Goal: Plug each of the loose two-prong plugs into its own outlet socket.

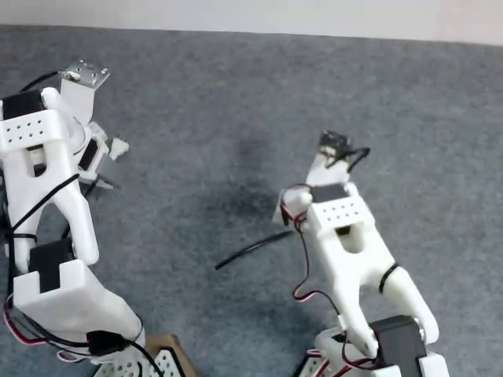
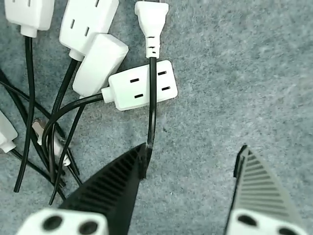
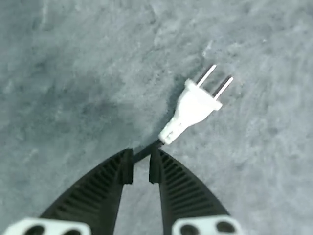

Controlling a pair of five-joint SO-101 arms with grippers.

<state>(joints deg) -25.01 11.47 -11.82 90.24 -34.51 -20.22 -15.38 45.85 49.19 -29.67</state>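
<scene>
Two grippers, two very different states. The right gripper point(image 3: 141, 157) is pinched almost closed on a black lead point(image 3: 149, 148), gripped right at the fingertips with only the lead's thickness left between the jaws. Just past the tips, a white two-prong plug point(image 3: 195, 105) is seen on the end of that lead, prongs pointed away from the gripper. Whether the plug is resting on the grey table point(image 3: 63, 63) or held just off it can't be told tbh

The left gripper point(image 2: 192, 149) is spread wide, with nothing caught between the jaws. A black cord point(image 2: 152, 117) is seen running right up to the tip of the dark finger point(image 2: 115, 186), but contact can't be confirmed. That cord is laid across a white double socket point(image 2: 139, 90) with its slots facing up, and farther on it's joined to a second plug point(image 2: 151, 19) whose prongs are cut off by the frame edge. A plain white block point(image 2: 100, 63) is lying just beside the double socket. Beyond it a second socket point(image 2: 88, 19) and a third socket point(image 2: 27, 12) are found, with black cords tangled together off to the side.

From the high view, the right arm point(image 1: 346, 236) is placed mid-table with the lead trailed out across the table next to it, and the left arm point(image 1: 78, 228) is set well apart at the table's edge
</scene>
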